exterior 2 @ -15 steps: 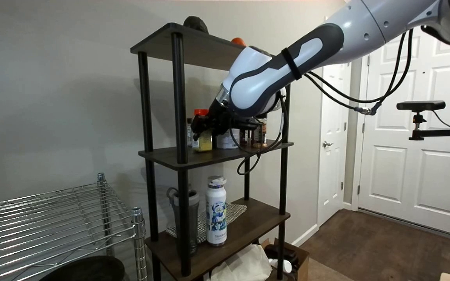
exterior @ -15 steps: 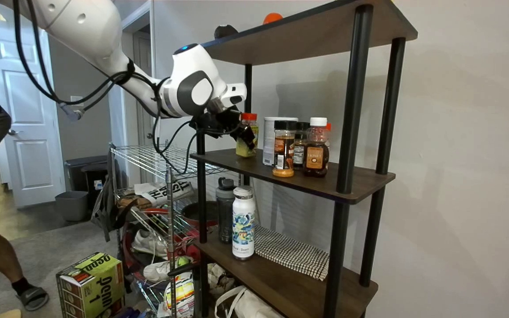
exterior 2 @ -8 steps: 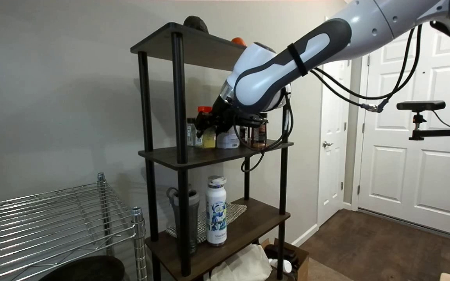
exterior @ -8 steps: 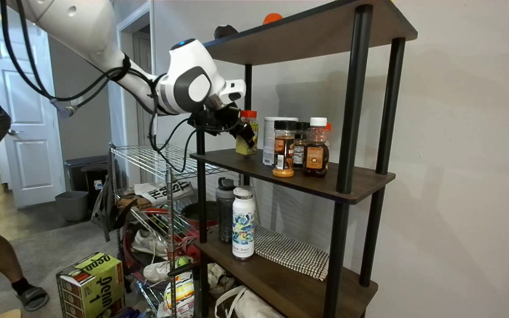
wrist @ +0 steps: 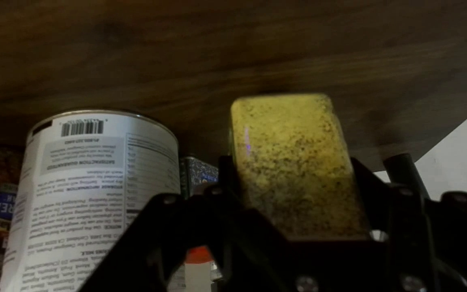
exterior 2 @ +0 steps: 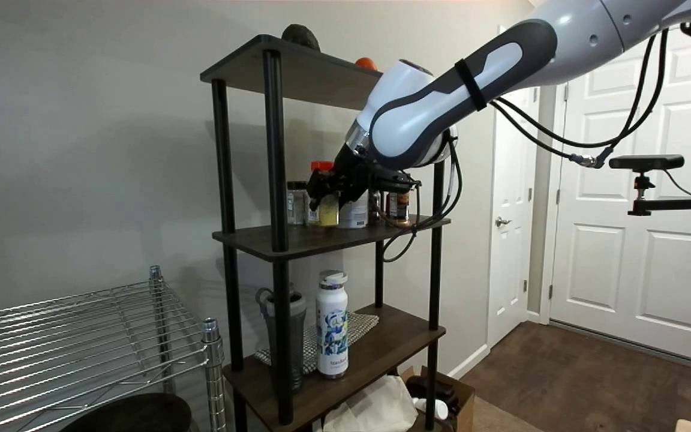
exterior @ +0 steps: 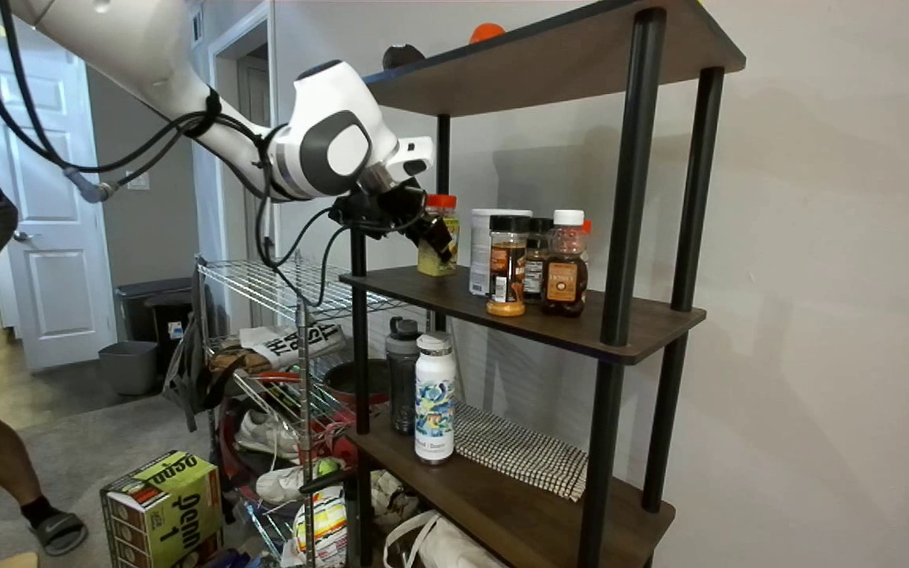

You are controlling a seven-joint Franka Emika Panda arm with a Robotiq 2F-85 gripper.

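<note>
Rising slightly and drawing back over the last second, the white jointed arm is bringing its black two-fingered gripper along, and look, the squarish clear plastic bottle with a red cap is going with it! That gripper is pinching the bottle from both sides, so I'm judging that the hold is taking and the bottle is being carried rather than merely touched. It's keeping roughly upright at the dark brown wooden middle shelf; whether its base is clearing the surface or brushing it, I can't tell. With that shift, a small clear jar with a dark lid is showing more fully close by.

Now, the containers: the pinched bottle is holding yellow seasoning flecked with dark specks. Near it, a white cylindrical canister is hiding whatever is inside. Farther along, a black-capped clear jar is showing something orange-brown, and a white-capped plastic honey bottle is looking dark amber. Down on the brown lower shelf, a white patterned water bottle and a dark grey plastic bottle are standing near each other, concealing their contents.
</note>
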